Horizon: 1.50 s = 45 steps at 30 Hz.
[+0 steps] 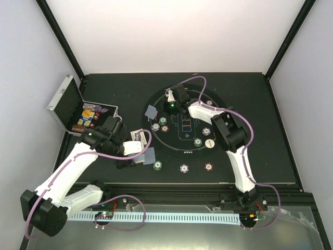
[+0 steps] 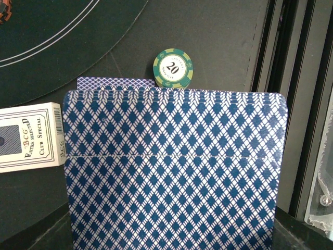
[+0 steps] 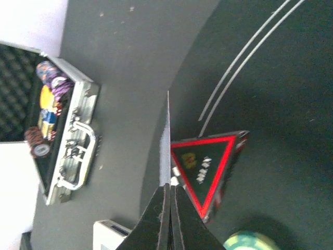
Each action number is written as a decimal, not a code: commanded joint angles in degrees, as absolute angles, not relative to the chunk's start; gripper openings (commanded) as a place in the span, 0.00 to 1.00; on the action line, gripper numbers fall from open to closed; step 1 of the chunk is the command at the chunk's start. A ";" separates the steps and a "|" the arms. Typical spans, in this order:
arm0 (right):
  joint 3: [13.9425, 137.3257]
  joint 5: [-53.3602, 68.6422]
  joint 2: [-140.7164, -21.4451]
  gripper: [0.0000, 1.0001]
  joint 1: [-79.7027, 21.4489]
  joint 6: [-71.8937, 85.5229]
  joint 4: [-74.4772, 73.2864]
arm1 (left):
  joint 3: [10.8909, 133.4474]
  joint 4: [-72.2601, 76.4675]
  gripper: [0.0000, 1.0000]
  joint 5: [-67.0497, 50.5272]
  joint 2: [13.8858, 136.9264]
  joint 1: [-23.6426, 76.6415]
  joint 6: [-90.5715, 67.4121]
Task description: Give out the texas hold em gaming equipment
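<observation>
My left gripper (image 1: pixel 134 156) holds a blue diamond-backed playing card (image 2: pixel 174 172) that fills the left wrist view and hides the fingers. A second card's edge (image 2: pixel 112 82) shows behind it. A green "20" chip (image 2: pixel 173 68) lies just past the card, off the mat's near left edge (image 1: pixel 157 166). My right gripper (image 3: pixel 169 186) is shut on a card seen edge-on (image 3: pixel 166 140), at the far left of the round mat (image 1: pixel 169 96). The red triangle marker (image 3: pixel 208 166) lies just right of those fingers.
The open silver case (image 1: pixel 66 104) stands at the left with chips inside (image 1: pixel 88 117). A white card box (image 1: pixel 136 136) lies between case and mat. Several chips (image 1: pixel 197 141) and a white button (image 1: pixel 209 144) sit on and around the black mat (image 1: pixel 218 156).
</observation>
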<state>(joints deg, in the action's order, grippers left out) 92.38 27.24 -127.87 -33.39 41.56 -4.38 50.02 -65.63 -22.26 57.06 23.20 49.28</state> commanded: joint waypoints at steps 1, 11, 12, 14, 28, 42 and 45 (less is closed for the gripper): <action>97.76 23.78 -131.03 0.01 -32.07 38.88 -10.19 | 52.98 -66.61 0.01 -23.34 58.31 22.81 49.16; 88.36 24.41 -116.89 0.64 -31.64 37.22 -9.91 | 53.72 -65.41 0.02 -24.41 59.64 22.88 48.76; 84.67 26.20 -113.81 0.66 -31.87 38.26 -7.42 | 53.85 -65.28 0.02 -24.55 59.86 22.88 48.70; 75.40 29.51 -107.75 0.69 -32.95 40.65 -3.70 | 54.06 -65.01 0.02 -24.78 60.18 22.94 48.62; 44.36 37.97 -87.90 0.82 -49.13 59.66 24.94 | 55.73 -65.18 0.02 -26.75 61.50 23.03 49.20; 48.53 41.31 -94.87 0.80 -53.39 62.75 28.65 | 55.11 -64.88 0.01 -25.82 61.00 23.03 49.48; 49.68 41.81 -96.98 0.79 -53.91 63.81 29.62 | 55.19 -64.86 0.02 -25.88 61.00 23.03 49.49</action>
<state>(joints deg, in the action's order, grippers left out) 47.18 40.21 -94.74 -53.08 62.08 25.98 53.28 -65.04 -24.71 61.58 23.20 49.21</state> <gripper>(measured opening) 0.795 0.672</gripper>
